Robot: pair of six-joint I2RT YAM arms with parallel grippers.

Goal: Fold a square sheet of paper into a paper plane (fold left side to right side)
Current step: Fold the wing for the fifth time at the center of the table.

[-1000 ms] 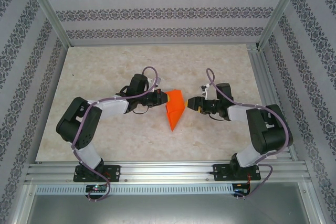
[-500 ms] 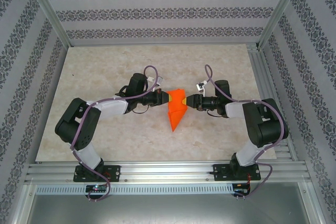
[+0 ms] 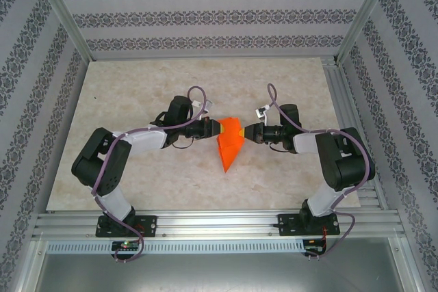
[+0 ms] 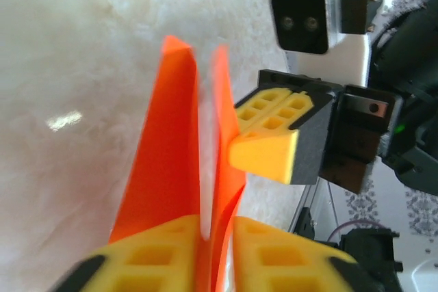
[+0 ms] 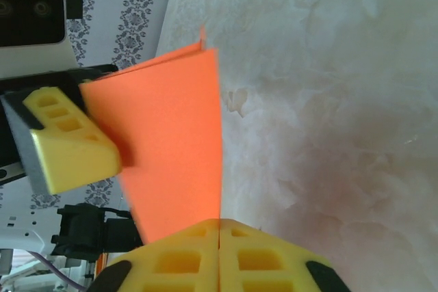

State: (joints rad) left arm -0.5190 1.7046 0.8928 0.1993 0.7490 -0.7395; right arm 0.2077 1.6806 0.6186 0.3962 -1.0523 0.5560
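Note:
The square sheet of paper (image 3: 229, 147) is bright orange and folded into a pointed wedge, its tip toward the near edge of the table. In the left wrist view its two layers (image 4: 168, 148) stand up side by side with a slit between them. My left gripper (image 3: 213, 128) is at the wedge's wide left end; its jaws (image 4: 215, 227) stand slightly apart around the layers, open. My right gripper (image 3: 241, 133) is opposite it at the right end. Its fingers (image 5: 219, 227) are pressed together, shut on the paper's edge (image 5: 171, 141). The left gripper's yellow finger (image 5: 68, 141) touches the far face.
The pale marbled table top (image 3: 137, 87) stretches around the paper on all sides. Aluminium rails (image 3: 205, 223) run along the near edge, with a frame post (image 3: 65, 22) at the back left corner. Patterned walls enclose the cell.
My right gripper shut on the paper's right edge. The left gripper, shut before, has opened a little. The wedge has barely shifted.

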